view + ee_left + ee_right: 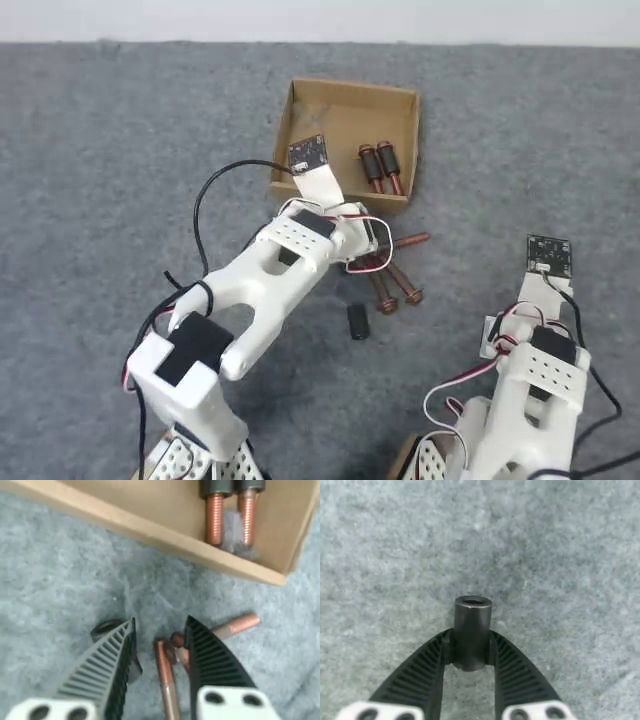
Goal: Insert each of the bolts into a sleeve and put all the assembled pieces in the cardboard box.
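Observation:
My left gripper [160,622] is open and low over the carpet, with one copper bolt [165,675] lying between its fingers. Another bolt [235,626] lies just beyond one finger, and a dark sleeve [105,627] sits beside the other. In the high view the loose bolts [395,275] lie in front of the cardboard box [300,110], and a black sleeve [358,321] lies nearer the arms. Two assembled pieces [380,166] rest in the box by its near wall. My right gripper [470,640] is shut on a black sleeve [472,625], held upright above bare carpet.
Grey carpet covers the whole table. The left arm [270,280] stretches diagonally from the near left toward the box and hides part of the bolt pile. The right arm [535,370] stands at the near right, with bare carpet around it.

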Available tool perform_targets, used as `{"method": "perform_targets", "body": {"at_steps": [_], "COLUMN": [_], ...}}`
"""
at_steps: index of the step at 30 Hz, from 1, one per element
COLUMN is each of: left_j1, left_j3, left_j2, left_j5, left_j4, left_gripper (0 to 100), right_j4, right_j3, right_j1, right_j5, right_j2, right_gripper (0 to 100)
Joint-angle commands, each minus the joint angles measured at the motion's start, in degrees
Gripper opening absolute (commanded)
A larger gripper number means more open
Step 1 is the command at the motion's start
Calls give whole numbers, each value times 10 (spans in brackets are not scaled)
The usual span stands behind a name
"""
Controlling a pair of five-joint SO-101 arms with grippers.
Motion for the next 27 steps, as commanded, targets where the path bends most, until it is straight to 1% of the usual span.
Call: {"method": "perform_targets", "body": {"at_steps": [1, 4, 7, 9, 11, 16, 21, 24, 27], "left_j1": [14, 47, 82, 91, 93, 91, 90, 69, 28], "left_j3": [-22, 15, 63, 83, 77, 13, -36, -44, -58], "left_j2": [-109, -156, -153, -128, -91, -9, 26, 31, 31], "left_j5": [7, 5, 7, 9, 30, 52, 76, 77, 80], "left_j4": [51, 47, -26, -80, -97, -72, -25, -24, -23], "left_gripper": [185, 186, 185, 185, 185, 186, 189, 189, 189], "right_j4": [-8, -8, -8, -8, -8, -8, -8, -8, -8], "right_j3": [-3, -3, -3, -3, -3, -3, -3, -3, -3], "right_j1": [-6, -6, -7, -7, -7, -7, -7, -7, -7], "right_j5": [7, 7, 7, 7, 7, 7, 7, 7, 7], "right_j2": [-18, -18, -18, -18, -18, -18, -18, -18, -18], "right_gripper": [7, 7, 7, 7, 7, 7, 7, 7, 7]}}
